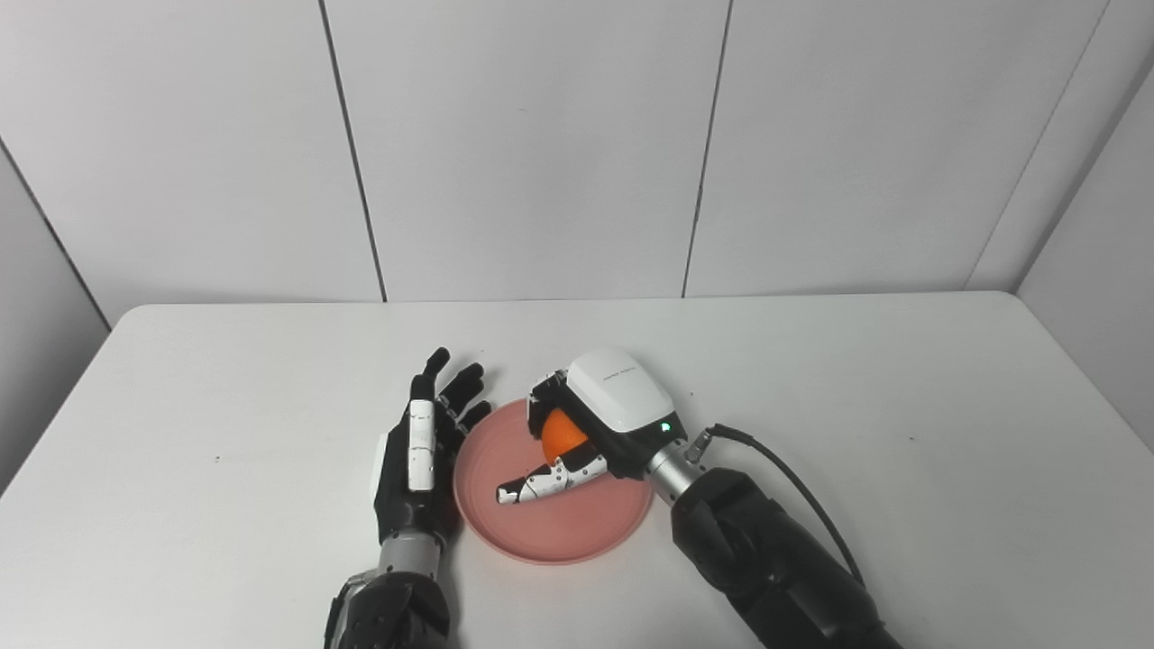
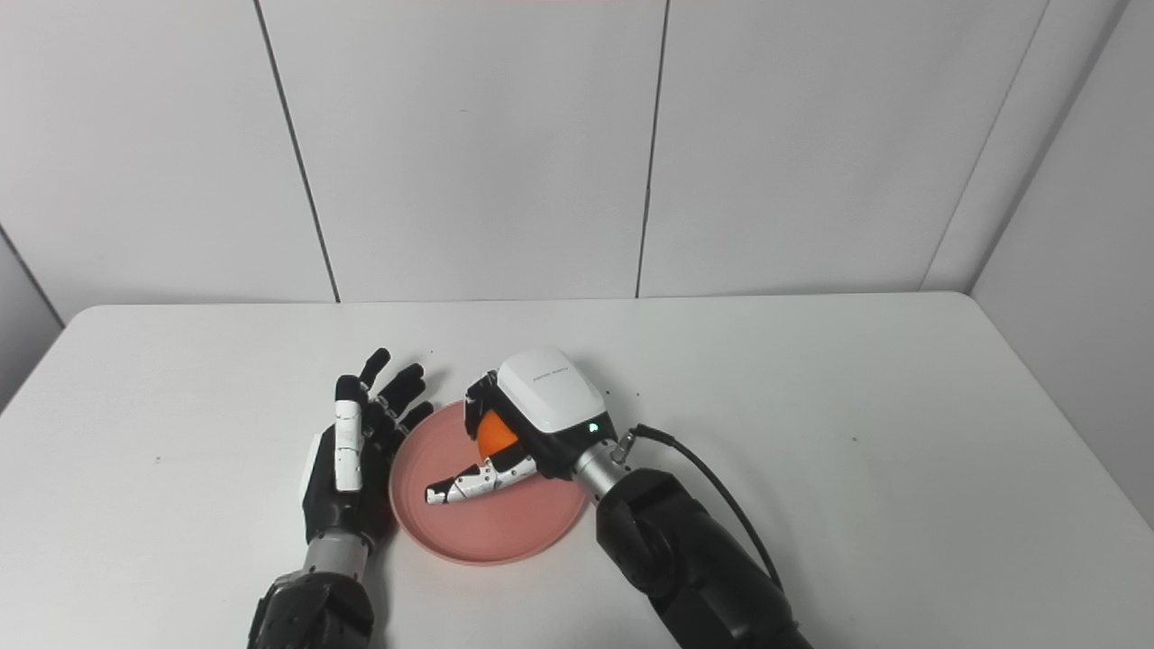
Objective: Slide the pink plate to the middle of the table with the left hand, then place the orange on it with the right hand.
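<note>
We see our right hand (image 1: 590,424) with its fingers (image 1: 541,484) curled around the orange (image 1: 561,433) directly over the pink plate (image 1: 550,514) mid-surface, while our left hand (image 1: 419,451), fingers spread and empty, rests at the plate's nine o'clock rim.

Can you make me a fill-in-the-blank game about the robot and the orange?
1. The orange is held by the robot's ____ hand.
2. The plate is colored ____.
3. The left hand, fingers apart, holds ____.
4. The right hand is above the ____.

Missing words: right; pink; nothing; plate
</note>
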Controlling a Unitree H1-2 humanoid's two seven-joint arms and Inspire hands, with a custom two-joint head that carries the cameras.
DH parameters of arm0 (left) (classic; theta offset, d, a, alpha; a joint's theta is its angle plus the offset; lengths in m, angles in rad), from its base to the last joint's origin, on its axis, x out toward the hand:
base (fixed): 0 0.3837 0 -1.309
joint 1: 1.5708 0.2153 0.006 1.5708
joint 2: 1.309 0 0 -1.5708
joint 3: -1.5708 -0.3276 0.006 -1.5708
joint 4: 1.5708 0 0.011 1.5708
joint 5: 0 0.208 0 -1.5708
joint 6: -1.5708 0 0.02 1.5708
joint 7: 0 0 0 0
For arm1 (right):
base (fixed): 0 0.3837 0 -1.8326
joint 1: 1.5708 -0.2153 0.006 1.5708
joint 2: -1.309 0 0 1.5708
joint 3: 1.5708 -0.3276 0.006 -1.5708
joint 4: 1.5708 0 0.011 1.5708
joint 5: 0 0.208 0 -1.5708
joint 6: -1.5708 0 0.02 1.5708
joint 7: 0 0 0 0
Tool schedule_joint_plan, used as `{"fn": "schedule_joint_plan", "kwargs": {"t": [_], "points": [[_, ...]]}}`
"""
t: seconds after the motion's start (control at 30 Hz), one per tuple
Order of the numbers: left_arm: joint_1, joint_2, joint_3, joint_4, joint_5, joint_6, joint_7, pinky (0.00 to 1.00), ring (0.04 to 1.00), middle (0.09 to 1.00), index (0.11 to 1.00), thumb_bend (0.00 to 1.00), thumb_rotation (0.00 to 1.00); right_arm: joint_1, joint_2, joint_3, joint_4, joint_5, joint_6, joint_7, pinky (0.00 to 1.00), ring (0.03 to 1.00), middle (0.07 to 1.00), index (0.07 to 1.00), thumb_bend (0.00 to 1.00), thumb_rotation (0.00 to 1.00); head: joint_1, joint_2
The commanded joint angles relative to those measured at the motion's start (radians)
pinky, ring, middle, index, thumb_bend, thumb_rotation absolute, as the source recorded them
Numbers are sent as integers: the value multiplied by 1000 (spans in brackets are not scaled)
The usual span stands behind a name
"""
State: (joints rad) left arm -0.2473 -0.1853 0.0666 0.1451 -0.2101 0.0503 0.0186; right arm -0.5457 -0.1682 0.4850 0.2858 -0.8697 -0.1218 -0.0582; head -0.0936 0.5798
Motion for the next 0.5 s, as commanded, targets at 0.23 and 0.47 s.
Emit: {"fn": "schedule_joint_plan", "kwargs": {"t": [0.23,0.47], "points": [[27,-38,8,5,-11,45,41,810,845,782,876,922,833,-28,9,1,-37,4,-30,-19,145,199,279,304,828,813,1,3],[26,-38,9,6,-24,46,43,798,814,767,865,921,819,-25,4,11,-34,-5,-41,-30,148,205,293,324,827,821,0,4]]}}
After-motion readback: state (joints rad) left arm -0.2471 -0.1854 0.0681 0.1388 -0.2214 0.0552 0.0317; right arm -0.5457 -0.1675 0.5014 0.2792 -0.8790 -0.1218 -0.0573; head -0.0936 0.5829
